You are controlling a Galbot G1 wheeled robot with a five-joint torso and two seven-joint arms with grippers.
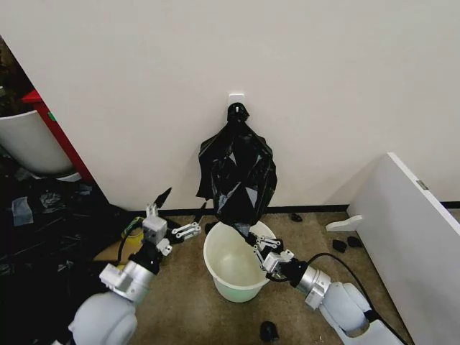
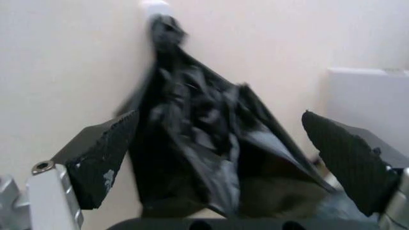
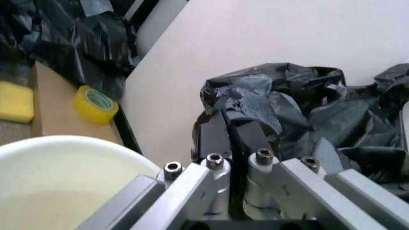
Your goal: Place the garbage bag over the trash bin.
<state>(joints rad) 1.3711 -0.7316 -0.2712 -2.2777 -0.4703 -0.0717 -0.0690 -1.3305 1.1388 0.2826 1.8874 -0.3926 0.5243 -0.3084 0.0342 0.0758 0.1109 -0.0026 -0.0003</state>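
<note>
The thin, glossy, crinkled black plastic garbage bag (image 1: pixel 237 172) hangs against the pale wall from a small white hook, its lower end reaching down to the far rim of the round cream-white plastic trash bin (image 1: pixel 233 267), which stands on the brown floor directly beneath it. The bin's mouth is bare all the way round and its inside is uncovered, so I judge the task to be at an early stage: the bag has been taken hold of, but it is neither opened nor spread over the rim, and all of the fitting is left to do.

The right gripper (image 1: pixel 253 241) sits at the bin's far rim, and the right wrist view shows its dark fingers (image 3: pixel 221 139) pressed together on a fold of the bag's lower end, with the bulk of the bag bunched just beyond the fingertips and the bin's rim just below and beside them. The left gripper (image 1: pixel 180 218) stands beside the bin, apart from its rim, with its jaws spread wide and nothing between them. In the left wrist view the bag hangs ahead of that opening, between the two fingertips in line of sight but not touched by either.

A small roll of yellow tape (image 3: pixel 95 104) lies on a piece of cardboard, well apart from the right jaws.
</note>
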